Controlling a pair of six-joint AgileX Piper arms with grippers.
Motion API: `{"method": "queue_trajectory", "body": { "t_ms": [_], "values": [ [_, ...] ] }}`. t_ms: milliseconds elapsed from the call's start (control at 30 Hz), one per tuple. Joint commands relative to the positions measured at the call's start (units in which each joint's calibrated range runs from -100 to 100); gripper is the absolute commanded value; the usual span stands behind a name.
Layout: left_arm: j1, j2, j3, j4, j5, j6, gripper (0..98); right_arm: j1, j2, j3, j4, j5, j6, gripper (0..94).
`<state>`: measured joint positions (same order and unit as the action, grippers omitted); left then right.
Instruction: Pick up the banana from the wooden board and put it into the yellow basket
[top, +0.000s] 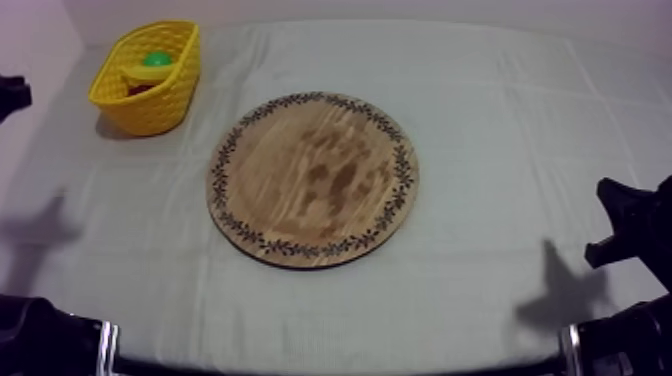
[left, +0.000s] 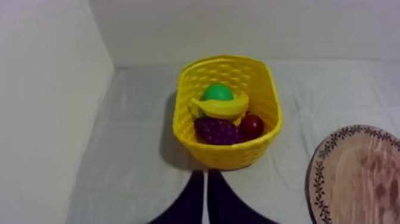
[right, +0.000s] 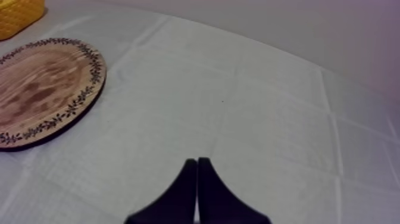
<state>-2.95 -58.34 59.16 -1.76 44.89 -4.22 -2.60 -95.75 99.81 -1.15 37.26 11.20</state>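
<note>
The banana (left: 221, 107) lies inside the yellow basket (left: 229, 154), on top of the other fruit. That basket (top: 150, 105) stands at the table's far left. The round wooden board (top: 312, 178) sits in the middle of the table with nothing on it. My left gripper (left: 206, 174) is shut, its fingers together as a narrow wedge, a short way in front of the basket and touching nothing. My right gripper (right: 197, 161) is also shut on nothing and hangs over bare cloth, to the right of the board (right: 41, 89).
In the basket with the banana are a round green fruit (left: 217, 92), a bunch of purple grapes (left: 217, 131) and a small red fruit (left: 252, 126). A wall runs close along the basket's left side. A black part of my right arm (top: 630, 220) stands at the table's right edge.
</note>
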Motion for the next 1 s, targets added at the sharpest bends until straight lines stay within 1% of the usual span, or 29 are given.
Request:
{"method": "queue_trajectory", "body": {
  "t_ms": [0, 133, 267, 400, 533, 667, 967],
  "values": [
    [-0.1, -12.1, 10.3, 0.02, -1.5, -0.2, 0.0, 0.0, 0.0, 0.0, 0.0, 0.0, 0.0, 0.3],
    [0.1, -20.2, 18.7, -0.20, -3.2, -0.4, 0.0, 0.0, 0.0, 0.0, 0.0, 0.0, 0.0, 0.3],
    [0.5, -26.6, 24.4, -0.36, -3.1, -0.3, 0.0, 0.0, 0.0, 0.0, 0.0, 0.0, 0.0, 0.3],
    [0.8, -30.9, 28.5, -0.43, -2.9, -0.2, 0.0, 0.0, 0.0, 0.0, 0.0, 0.0, 0.0, 0.3],
    [1.0, -34.2, 33.0, -0.95, -4.1, 0.3, 0.0, 0.0, 0.0, 0.0, 0.0, 0.0, 0.0, 0.3],
    [1.0, -36.9, 36.1, -1.43, -4.6, 1.1, 0.0, 0.0, 0.0, 0.0, 0.0, 0.0, 0.0, 0.3],
    [1.4, -41.1, 37.8, -0.86, -4.5, 1.9, 0.0, 0.0, 0.0, 0.0, 0.0, 0.0, 0.0, 0.3]
  ]
}}
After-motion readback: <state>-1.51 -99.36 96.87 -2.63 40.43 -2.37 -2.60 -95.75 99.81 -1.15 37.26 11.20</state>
